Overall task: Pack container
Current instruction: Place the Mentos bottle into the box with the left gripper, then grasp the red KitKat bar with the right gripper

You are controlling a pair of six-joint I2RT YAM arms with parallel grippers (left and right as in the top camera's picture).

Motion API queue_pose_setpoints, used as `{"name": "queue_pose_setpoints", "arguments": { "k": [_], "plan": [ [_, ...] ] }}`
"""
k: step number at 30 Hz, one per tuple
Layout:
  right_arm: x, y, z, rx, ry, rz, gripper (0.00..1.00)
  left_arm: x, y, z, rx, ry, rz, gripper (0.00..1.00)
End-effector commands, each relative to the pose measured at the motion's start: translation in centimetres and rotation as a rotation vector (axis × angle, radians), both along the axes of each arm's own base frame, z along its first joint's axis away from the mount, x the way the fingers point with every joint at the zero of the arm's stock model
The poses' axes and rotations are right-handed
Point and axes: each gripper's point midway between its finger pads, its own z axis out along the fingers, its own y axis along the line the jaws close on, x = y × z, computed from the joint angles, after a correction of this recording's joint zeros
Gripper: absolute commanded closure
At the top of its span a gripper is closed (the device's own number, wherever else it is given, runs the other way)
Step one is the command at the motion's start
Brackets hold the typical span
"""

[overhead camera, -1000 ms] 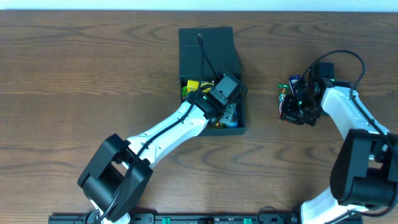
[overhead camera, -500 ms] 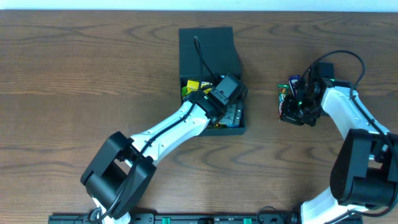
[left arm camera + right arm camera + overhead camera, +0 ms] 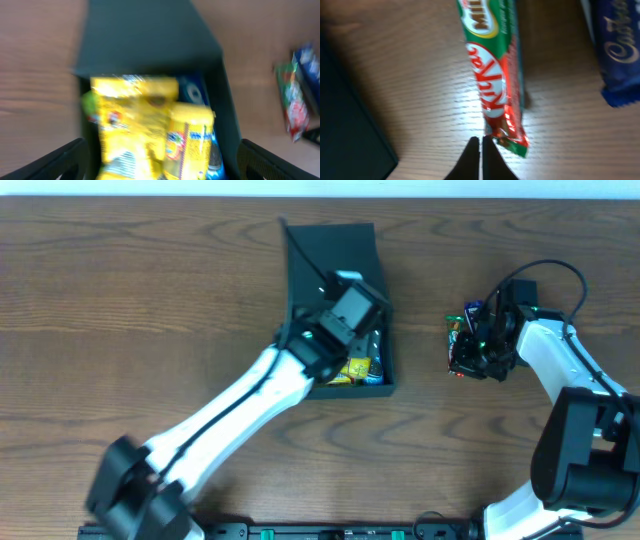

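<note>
Raised since the earlier frame, the left gripper hovers released above the container, at table centre, which holds yellow packets. At right, the clenched right gripper sits at the near end of the KitKat bar.

The red wrapper reads "KitKat", the green wrapper "Mil", the blue packet "Cadb".

Right end effector fingers pressed together, tips right by the lower end of a green-and-red chocolate bar. Bar lies flat on the wood bench. Blue packet top right, just beside it. Dark shape lower left, can't identify.
</note>
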Motion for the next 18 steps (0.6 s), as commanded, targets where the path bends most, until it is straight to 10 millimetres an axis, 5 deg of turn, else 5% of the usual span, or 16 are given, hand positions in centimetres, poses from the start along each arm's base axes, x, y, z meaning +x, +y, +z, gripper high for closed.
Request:
{"name": "queue_pose_setpoints", "arguments": {
  "k": [1,4,8,18],
  "plan": [
    [0.6,1.2,1.1,0.075,-0.059,0.052,0.98,1.3,3.7,2.4,0.039,-0.079,0.148,0.10],
    [1.1,1.3,1.2,0.079,-0.084,0.061,0.98,1.7,7.5,1.0,0.068,-0.009,0.262,0.29],
    [2.0,1.1,1.4,0.069,-0.122,0.061,0.90,1.8,11.6,-1.0,0.085,0.080,0.368,0.25],
    [3.9,-2.0,1.1,-0.109,-0.184,0.034,0.73,1.5,13.5,-3.0,0.073,0.153,0.399,0.10]
  ]
}}
